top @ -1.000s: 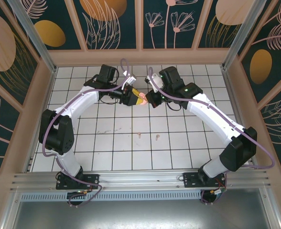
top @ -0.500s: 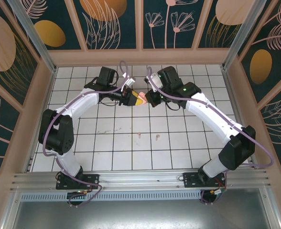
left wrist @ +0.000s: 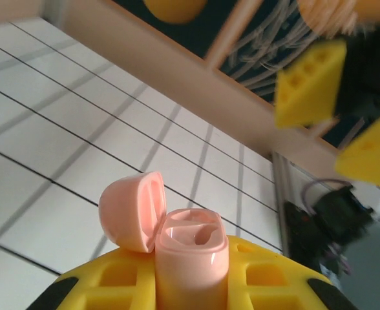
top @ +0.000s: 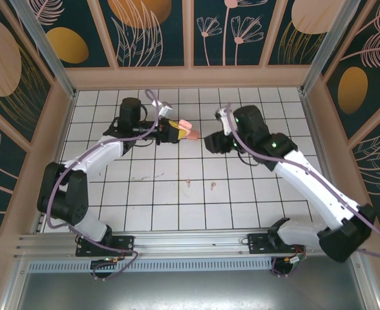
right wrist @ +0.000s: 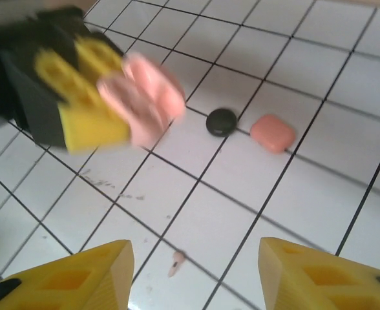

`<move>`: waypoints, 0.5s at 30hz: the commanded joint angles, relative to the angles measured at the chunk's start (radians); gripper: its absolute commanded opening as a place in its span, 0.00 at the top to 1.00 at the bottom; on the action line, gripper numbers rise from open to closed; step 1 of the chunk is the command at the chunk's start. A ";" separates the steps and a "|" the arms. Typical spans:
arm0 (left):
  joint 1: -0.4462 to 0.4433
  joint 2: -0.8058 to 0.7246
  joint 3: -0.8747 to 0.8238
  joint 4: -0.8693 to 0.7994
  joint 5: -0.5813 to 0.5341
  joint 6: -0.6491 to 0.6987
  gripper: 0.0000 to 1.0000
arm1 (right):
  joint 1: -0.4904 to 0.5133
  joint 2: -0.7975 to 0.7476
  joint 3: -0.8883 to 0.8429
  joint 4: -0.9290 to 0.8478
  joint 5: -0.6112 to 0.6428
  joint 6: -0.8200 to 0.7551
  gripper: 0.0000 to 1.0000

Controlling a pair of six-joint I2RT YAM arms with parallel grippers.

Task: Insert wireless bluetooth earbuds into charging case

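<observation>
At L tool (top: 179, 134): peach case (left wrist: 191, 258), lid (left wrist: 130, 210) open

- a robot test cell rather than a home or shop: a left arm (top: 98, 152) and a right arm (top: 306, 177), white and black, stand bolted side by side to an aluminium rail (top: 190, 241).
- the worktop (top: 145, 194) is faced in white square tiles with dark grout lines.
- wood-framed wall panels (top: 152, 32), printed with teal and gold botanical patterns, box it in, braced by aluminium posts (top: 44, 48).
- purple cables (top: 152, 97) loop along the arms.
</observation>
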 commanded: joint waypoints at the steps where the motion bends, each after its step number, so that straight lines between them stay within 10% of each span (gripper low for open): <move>1: 0.020 -0.094 -0.090 0.283 -0.154 -0.146 1.00 | 0.037 -0.037 -0.147 0.047 0.049 0.194 0.46; 15: 0.019 -0.405 -0.396 0.628 -0.553 -0.295 1.00 | 0.338 0.348 -0.178 0.135 0.302 0.663 0.48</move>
